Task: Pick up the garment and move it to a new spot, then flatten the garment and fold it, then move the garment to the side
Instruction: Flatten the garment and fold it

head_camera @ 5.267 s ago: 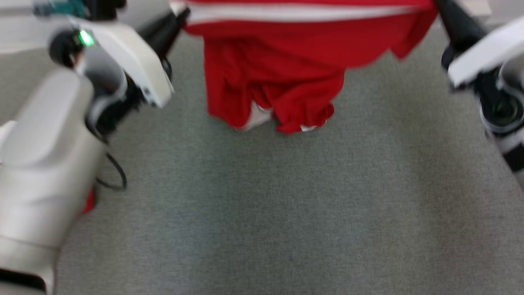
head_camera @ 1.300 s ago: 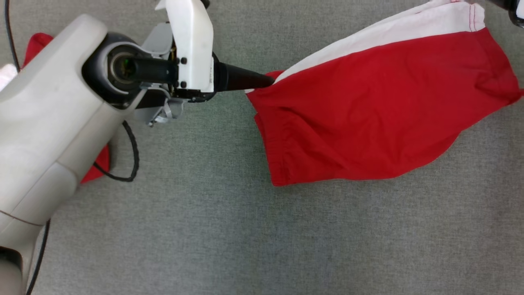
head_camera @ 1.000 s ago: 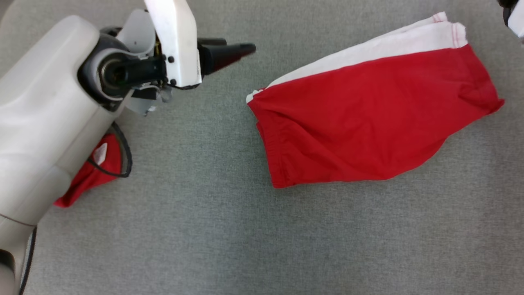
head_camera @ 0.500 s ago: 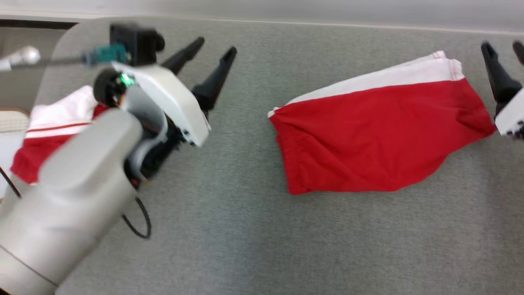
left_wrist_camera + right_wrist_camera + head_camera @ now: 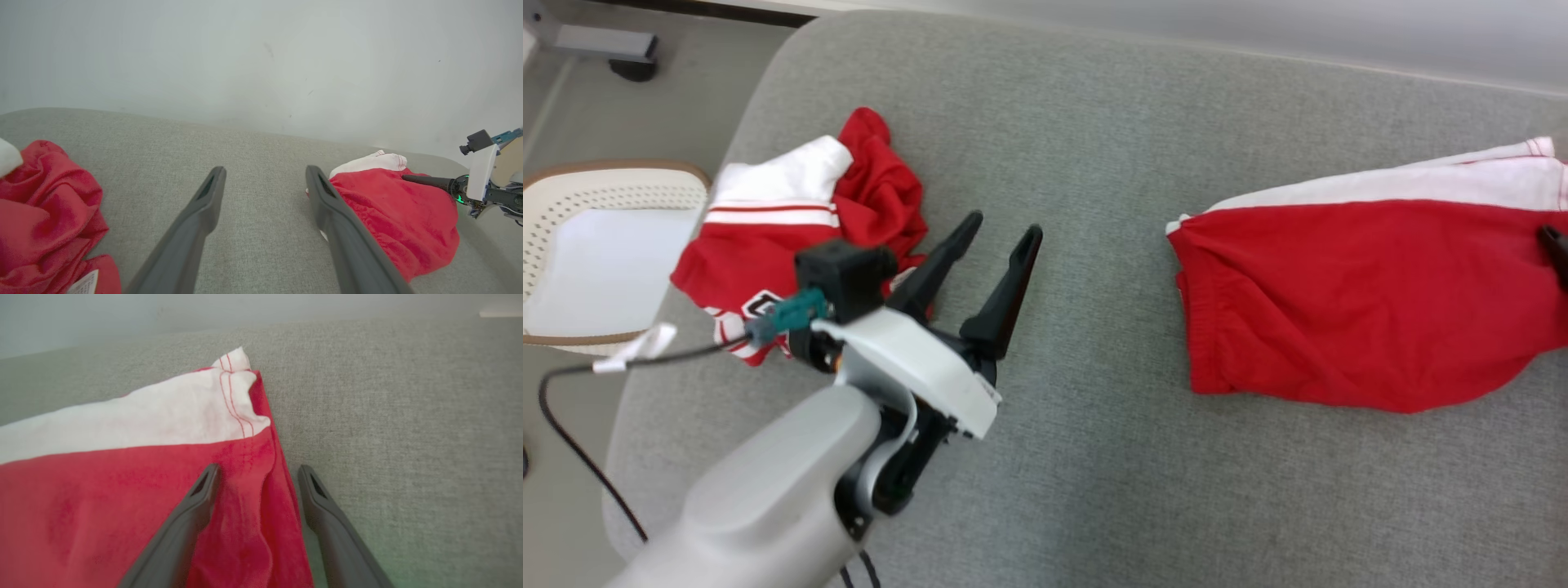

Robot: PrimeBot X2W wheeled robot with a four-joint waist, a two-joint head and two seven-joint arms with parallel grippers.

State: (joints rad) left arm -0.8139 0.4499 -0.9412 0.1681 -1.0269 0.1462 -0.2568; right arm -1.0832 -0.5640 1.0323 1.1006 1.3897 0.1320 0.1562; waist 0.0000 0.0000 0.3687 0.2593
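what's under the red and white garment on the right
The garment lies flat on the grey cushion, which shows around its edges. The patch directly beneath is covered by cloth.

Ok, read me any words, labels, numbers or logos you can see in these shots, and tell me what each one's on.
Nothing here is legible as text.
Crumpled garment, head view: a black-and-white badge, too small to read.
Same garment, left wrist view: a white care tag, print too blurred to read.
Flat garment: plain red and white, no print visible.
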